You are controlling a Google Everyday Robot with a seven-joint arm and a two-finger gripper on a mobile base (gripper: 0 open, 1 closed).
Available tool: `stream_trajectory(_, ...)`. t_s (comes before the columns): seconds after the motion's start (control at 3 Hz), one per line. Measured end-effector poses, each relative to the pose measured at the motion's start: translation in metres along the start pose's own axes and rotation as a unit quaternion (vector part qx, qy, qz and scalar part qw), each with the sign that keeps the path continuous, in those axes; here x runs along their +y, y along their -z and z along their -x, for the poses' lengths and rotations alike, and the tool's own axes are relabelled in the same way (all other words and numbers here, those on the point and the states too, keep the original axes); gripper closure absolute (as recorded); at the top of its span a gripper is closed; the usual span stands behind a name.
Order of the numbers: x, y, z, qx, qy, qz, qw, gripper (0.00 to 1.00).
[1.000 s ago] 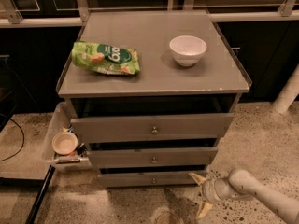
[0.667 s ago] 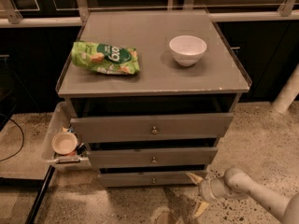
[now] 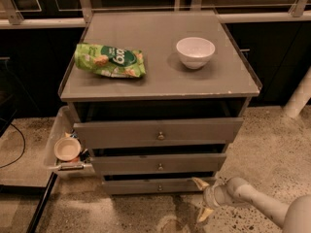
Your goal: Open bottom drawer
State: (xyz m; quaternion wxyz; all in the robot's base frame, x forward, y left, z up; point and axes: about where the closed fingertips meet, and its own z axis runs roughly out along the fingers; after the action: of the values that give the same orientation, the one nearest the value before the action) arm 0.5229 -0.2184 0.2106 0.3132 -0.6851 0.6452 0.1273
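Observation:
The bottom drawer (image 3: 146,186) is the lowest and narrowest grey front of the cabinet, with a small round metal knob (image 3: 160,188) at its centre. Its front stands slightly out from the cabinet. My gripper (image 3: 201,199) is low, just right of the bottom drawer's right end, at floor height. Its two yellowish fingers (image 3: 199,183) are spread apart, one up near the drawer's right corner, one down by the floor. It holds nothing. The white arm (image 3: 257,202) comes in from the lower right.
Mid drawer (image 3: 159,163) and top drawer (image 3: 158,131) sit above, each partly out. A green snack bag (image 3: 110,60) and a white bowl (image 3: 195,52) lie on the cabinet top. A clear bin (image 3: 63,144) with a small bowl stands at the left side. Speckled floor surrounds the cabinet.
The gripper has moved a little to the left, closer to the bottom drawer's right end. The drawers, bag and bowl have not moved.

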Motion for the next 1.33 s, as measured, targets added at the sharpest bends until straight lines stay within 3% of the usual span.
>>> stream_trajectory(0.67,-0.032,-0.015,-0.016,0.051,0.033,-0.059,0.9965,0.00)
stream_trajectory(1.0,-0.065,-0.036,-0.038,0.053,0.048,-0.070,0.9950,0.00)
stream_trajectory(1.33,-0.083,-0.047,-0.047,0.061,0.034,-0.080,0.9943,0.00)
